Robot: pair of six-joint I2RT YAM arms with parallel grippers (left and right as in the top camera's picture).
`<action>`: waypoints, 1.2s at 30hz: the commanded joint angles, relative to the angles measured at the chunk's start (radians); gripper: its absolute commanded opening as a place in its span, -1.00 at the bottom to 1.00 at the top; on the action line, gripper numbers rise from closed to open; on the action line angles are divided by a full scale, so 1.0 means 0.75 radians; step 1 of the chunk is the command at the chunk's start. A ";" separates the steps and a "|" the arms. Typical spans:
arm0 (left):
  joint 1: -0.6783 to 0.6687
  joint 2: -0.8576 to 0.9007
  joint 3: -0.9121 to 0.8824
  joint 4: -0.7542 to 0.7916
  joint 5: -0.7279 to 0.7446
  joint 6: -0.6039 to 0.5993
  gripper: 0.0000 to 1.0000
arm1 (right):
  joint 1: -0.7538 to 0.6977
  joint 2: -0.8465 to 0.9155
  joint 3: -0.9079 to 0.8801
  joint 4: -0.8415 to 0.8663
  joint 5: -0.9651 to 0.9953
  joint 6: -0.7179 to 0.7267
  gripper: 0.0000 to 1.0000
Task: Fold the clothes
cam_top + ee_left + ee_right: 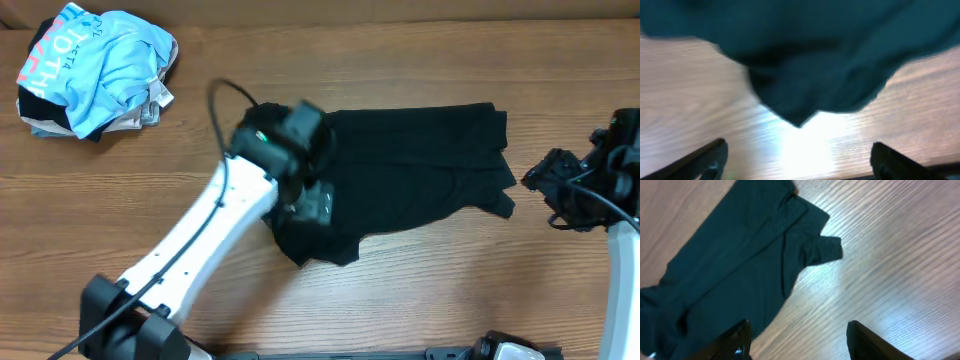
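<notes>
Black polo point(420, 160) laid out for folding. We log L end effector point(800, 159) at its 9 o'clock, R end effector point(800, 342) at 3: both spread, empty.

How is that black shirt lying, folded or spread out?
Spread out, not neat: the black shirt lies a little rumpled on the table, with a sleeve sticking out at one end.

The black shirt point(735, 265) lies spread on the wooden table point(890, 255), and the right gripper point(797, 340) hangs partly open, holding nothing.
</notes>
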 commanded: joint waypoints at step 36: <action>-0.187 0.303 -0.235 0.335 -0.048 0.491 0.36 | 0.002 0.024 -0.084 0.129 -0.032 0.012 0.31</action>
